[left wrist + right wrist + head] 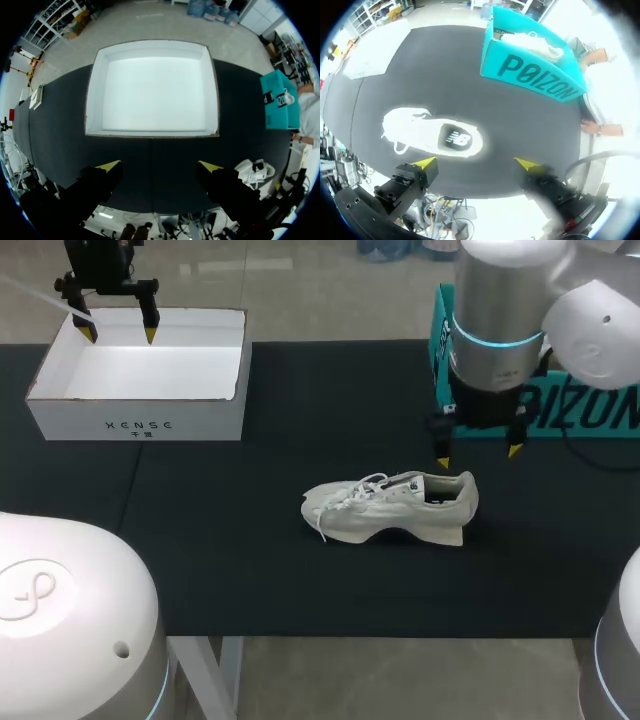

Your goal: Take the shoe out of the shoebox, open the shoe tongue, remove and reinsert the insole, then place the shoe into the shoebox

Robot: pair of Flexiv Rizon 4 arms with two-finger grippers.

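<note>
White shoe (390,508) out of its box, upright on its sole near the middle of the black mat (250,570). Toe toward the left arm's side, heel toward the right arm's, laces loose over the front. Viewed from above by the right wrist camera, with a dark insole (455,140) showing through the opening.

Right gripper (479,454) above the mat close to the heel end, pointing down. Jaws spread wide, gripping nothing. In its own wrist view, shoe (432,135) just ahead of the yellow fingertips (426,162), touching neither of them.

White shoebox (140,422) at the far left of the mat, well apart from the shoe, open-topped, long side toward the robot. Left gripper (120,333) above the box's left half in the head view, pointing down. Jaws likewise spread wide, holding nothing. In the left wrist view, shoebox (95,90) ahead of the fingers, white inside, its nearest wall a little beyond the tips. Shoe (255,170) off to one side of that gripper, partly hidden behind a finger.

Teal box (438,325) at the far right of the table, behind the right arm, well apart from the shoebox. Second shoe (532,42), also white, lying inside the teal box.
</note>
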